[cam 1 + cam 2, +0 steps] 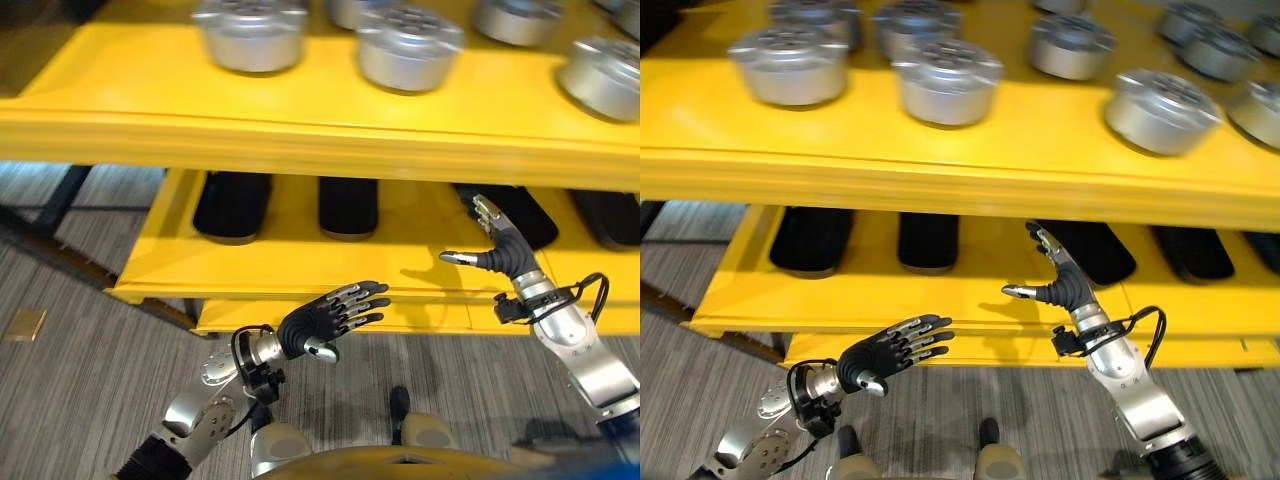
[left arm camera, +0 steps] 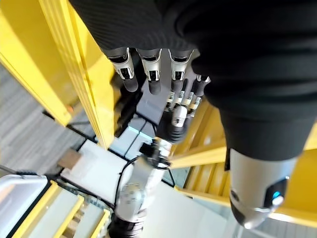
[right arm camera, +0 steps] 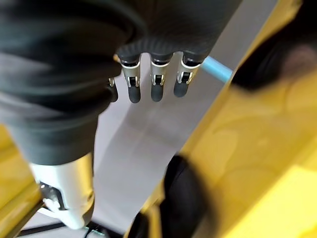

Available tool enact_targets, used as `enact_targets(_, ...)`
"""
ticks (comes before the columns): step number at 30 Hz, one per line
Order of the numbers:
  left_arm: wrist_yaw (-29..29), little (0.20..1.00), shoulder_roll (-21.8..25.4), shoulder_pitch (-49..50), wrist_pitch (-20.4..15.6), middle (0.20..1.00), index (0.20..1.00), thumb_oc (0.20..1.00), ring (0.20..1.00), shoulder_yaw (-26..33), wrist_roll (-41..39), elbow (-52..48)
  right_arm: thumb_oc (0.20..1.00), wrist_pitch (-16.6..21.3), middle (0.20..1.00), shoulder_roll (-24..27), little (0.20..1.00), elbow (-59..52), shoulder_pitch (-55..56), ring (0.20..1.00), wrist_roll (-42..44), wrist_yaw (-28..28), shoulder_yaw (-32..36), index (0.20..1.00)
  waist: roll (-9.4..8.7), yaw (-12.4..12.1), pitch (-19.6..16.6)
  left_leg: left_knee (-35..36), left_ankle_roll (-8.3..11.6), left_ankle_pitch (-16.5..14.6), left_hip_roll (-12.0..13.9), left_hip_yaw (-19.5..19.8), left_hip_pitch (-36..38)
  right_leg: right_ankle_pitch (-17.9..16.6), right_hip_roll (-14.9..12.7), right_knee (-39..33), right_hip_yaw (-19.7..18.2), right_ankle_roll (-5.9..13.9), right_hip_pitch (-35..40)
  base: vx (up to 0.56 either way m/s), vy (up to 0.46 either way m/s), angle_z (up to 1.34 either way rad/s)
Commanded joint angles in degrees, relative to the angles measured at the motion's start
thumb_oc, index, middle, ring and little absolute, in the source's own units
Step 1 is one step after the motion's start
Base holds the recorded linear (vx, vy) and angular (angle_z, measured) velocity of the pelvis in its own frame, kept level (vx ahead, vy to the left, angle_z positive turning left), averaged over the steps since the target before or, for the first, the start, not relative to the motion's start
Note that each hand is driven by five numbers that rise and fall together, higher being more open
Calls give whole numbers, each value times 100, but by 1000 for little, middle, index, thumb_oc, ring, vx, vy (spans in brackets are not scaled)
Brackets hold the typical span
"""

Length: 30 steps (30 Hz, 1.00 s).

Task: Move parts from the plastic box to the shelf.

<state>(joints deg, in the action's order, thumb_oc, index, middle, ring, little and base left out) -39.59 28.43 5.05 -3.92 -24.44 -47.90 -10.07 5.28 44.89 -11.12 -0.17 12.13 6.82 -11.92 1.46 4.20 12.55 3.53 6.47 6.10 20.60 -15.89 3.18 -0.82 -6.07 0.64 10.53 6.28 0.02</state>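
Observation:
Several round silver metal parts (image 1: pixel 408 48) stand on the upper level of a yellow shelf (image 1: pixel 300 140). Black oblong parts (image 1: pixel 232 205) lie in a row on the lower level (image 1: pixel 250 270). My left hand (image 1: pixel 320 320) hovers open and holding nothing, just in front of the lower level's front edge. My right hand (image 1: pixel 500 255) is raised over the lower level's front right, fingers straight and thumb spread, next to a black part (image 1: pixel 520 215). In the right wrist view its fingers (image 3: pixel 156 79) are straight. The left wrist view shows the left fingers (image 2: pixel 151 74) straight, with the right hand (image 2: pixel 176 116) beyond them.
The upper level's thick front lip (image 1: pixel 940 170) overhangs the lower level. A dark frame leg (image 1: pixel 60 200) slants at the left. Grey carpet (image 1: pixel 70 350) lies in front, with a small brass-coloured plate (image 1: pixel 25 323) set in it.

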Motion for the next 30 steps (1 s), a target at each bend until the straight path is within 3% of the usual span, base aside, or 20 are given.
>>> enact_targets(1, 82, 1000, 359, -228, -145, 1000, 1000, 1000, 1000, 149, -171, -298, 1000, 195, 1000, -349, 1000, -309, -382, 1000, -107, 52, 58, 1000, -543, -218, -39, -372, -47, -419, -733, -58, -66, 370, -524, 624, 396, 374, 320, -109, -311, -31)
enact_targets(3, 58, 1000, 329, -240, -91, 1000, 1000, 1000, 1000, 183, -236, -338, 1000, 157, 1000, -292, 1000, -304, -407, 1000, -190, 11, 111, 1000, -499, -205, -25, -268, 27, -290, -664, -43, -71, 446, -462, 672, 462, 297, 318, -69, -224, -18)
enact_targets(6, 276, 1000, 296, -129, -235, 1000, 1000, 1000, 1000, 396, -298, -322, 1000, 80, 1000, -64, 1000, -276, -476, 1000, -185, -414, 130, 1000, -299, -142, 57, 62, 230, 234, -228, -16, -126, 781, -229, 1107, 547, -16, 173, -88, -389, 3)
enact_targets(9, 226, 1000, 303, 45, -327, 1000, 1000, 1000, 1000, 648, -366, -341, 1000, 149, 1000, 44, 1000, -316, -264, 1000, -239, -513, 241, 1000, -220, -121, 83, 42, 267, 426, -180, -21, -263, 824, -133, 1150, 653, -130, 200, -45, -256, 13)
enact_targets(10, 97, 1000, 288, 91, -287, 1000, 1000, 1000, 1000, 755, -428, -327, 1000, 178, 1000, 66, 1000, -350, -132, 1000, -239, -513, 315, 1000, -206, -110, 114, -168, 245, 411, -253, 1, -370, 853, -120, 1148, 663, -174, 241, -58, -151, 11)
enact_targets(11, -81, 1000, 277, 104, -226, 1000, 1000, 1000, 1000, 865, -433, -290, 1000, 197, 1000, 81, 1000, -354, -10, 1000, -211, -502, 421, 1000, -195, -64, 104, -464, 105, 66, -496, -141, -376, 845, -132, 1109, 691, -175, 261, -63, -99, 15)
enact_targets(12, -99, 1000, 284, 106, -208, 1000, 1000, 1000, 1000, 882, -417, -301, 1000, 212, 1000, 64, 1000, -333, 14, 1000, -230, -493, 447, 1000, -192, -46, 92, -578, 44, -87, -618, -173, -358, 814, -141, 1080, 683, -167, 246, -70, -58, 24)
enact_targets(14, -69, 1000, 292, 77, -193, 1000, 1000, 1000, 1000, 898, -388, -351, 1000, 366, 1000, -48, 1000, -86, -51, 1000, -235, -485, 397, 1000, -193, -38, 38, -980, -187, -629, -1114, -46, -311, 649, -139, 897, 511, -152, 231, -45, 14, 21)
enact_targets(18, 43, 1000, 256, -24, -110, 1000, 1000, 1000, 1000, 834, -151, -286, 1000, 392, 1000, -505, 1000, 164, -277, 1000, -127, -10, 154, 1000, -136, -84, -151, -403, -196, -449, -1282, 284, -5, 452, 6, 599, 256, -74, 308, 82, 97, -28)
enact_targets(26, -81, 1000, 175, 34, 157, 1000, 1000, 1000, 1000, 860, -149, -254, 1000, 341, 1000, -1002, 1000, 353, -438, 1000, -873, 1073, 290, 1000, -117, -133, -344, 51, -277, -458, -1377, 234, 279, 447, -2, 413, 206, 7, 480, 88, 124, -2)
enact_targets(30, -332, 1000, 208, -77, 246, 1000, 1000, 1000, 1000, 619, 58, -253, 1000, 180, 1000, -1025, 1000, 380, -311, 1000, -960, 1546, 634, 1000, -123, 25, -333, -24, -436, -563, -1462, 585, 261, 571, 43, 801, -476, 35, 352, -14, 24, 24)
